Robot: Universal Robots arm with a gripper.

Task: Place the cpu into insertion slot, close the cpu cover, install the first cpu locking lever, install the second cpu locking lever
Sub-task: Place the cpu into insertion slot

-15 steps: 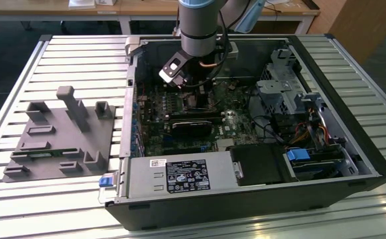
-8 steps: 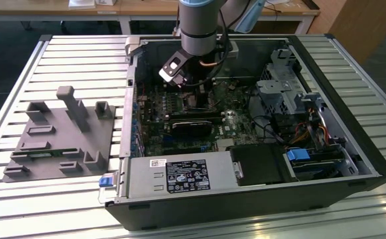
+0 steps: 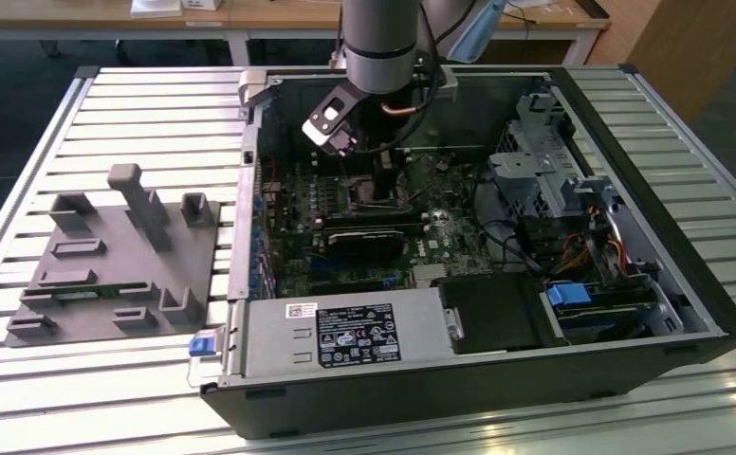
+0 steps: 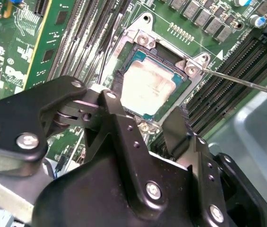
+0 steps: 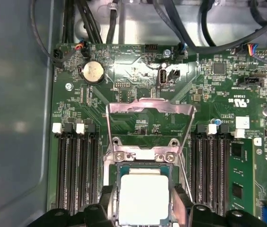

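The cpu [image 5: 143, 196] lies in the slot [image 4: 159, 56], the gripper [image 4: 146, 109] open around it holding nothing, so a bump could tilt it.

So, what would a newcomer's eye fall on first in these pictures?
The dull silver cpu, lying in the insertion slot in the middle of the green board, with the gripper close over it. Beside the slot, the cpu cover stands open. In the exterior view, the arm reaches down into an open computer case on a slatted table.
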